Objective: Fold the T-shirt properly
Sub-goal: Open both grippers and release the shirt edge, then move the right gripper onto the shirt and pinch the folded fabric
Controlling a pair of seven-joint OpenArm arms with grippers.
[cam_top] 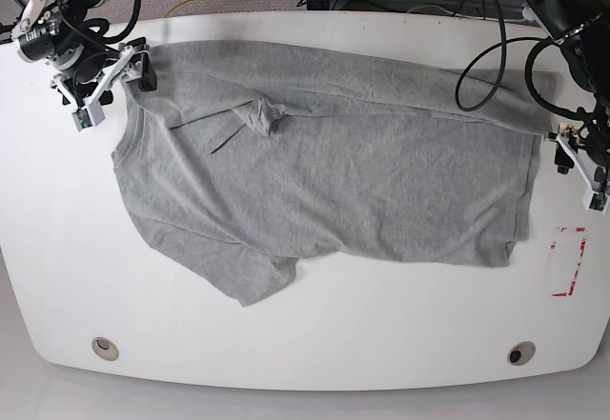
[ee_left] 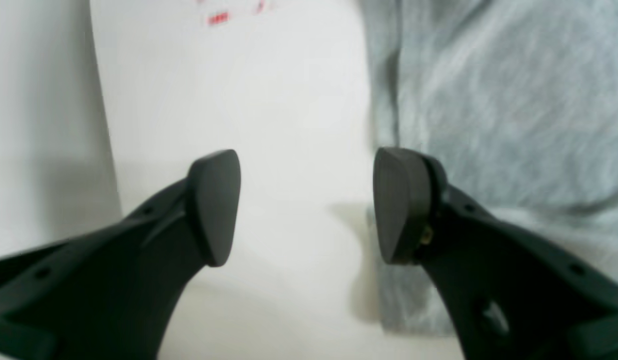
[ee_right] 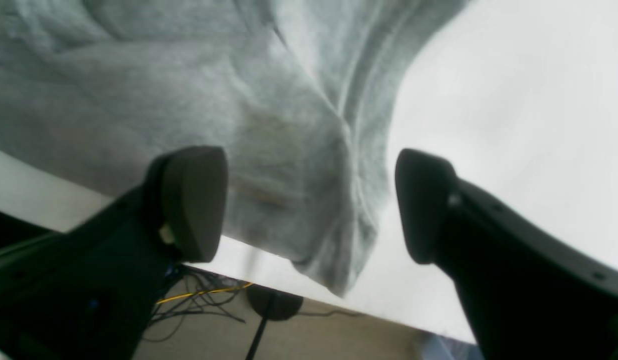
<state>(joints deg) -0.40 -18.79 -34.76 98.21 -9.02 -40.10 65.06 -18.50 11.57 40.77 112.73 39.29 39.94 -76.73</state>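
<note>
The heather-grey T-shirt (cam_top: 334,172) lies spread on the white table (cam_top: 334,334), with a sleeve bunched near its upper middle and another sleeve at the lower left. No lettering shows. My right gripper (cam_top: 129,75) is open at the shirt's far left corner. In the right wrist view it (ee_right: 309,205) hangs open over a shirt corner (ee_right: 309,215) at the table edge, holding nothing. My left gripper (cam_top: 575,158) is open beside the shirt's right edge. In the left wrist view it (ee_left: 309,207) is open over bare table, with the shirt's edge (ee_left: 488,100) by its right finger (ee_left: 401,205).
A red tape mark (cam_top: 570,263) is on the table near the right edge; it also shows in the left wrist view (ee_left: 219,19). Two round holes (cam_top: 105,348) (cam_top: 519,353) sit near the front edge. Cables (ee_right: 209,295) lie on the floor beyond the table edge.
</note>
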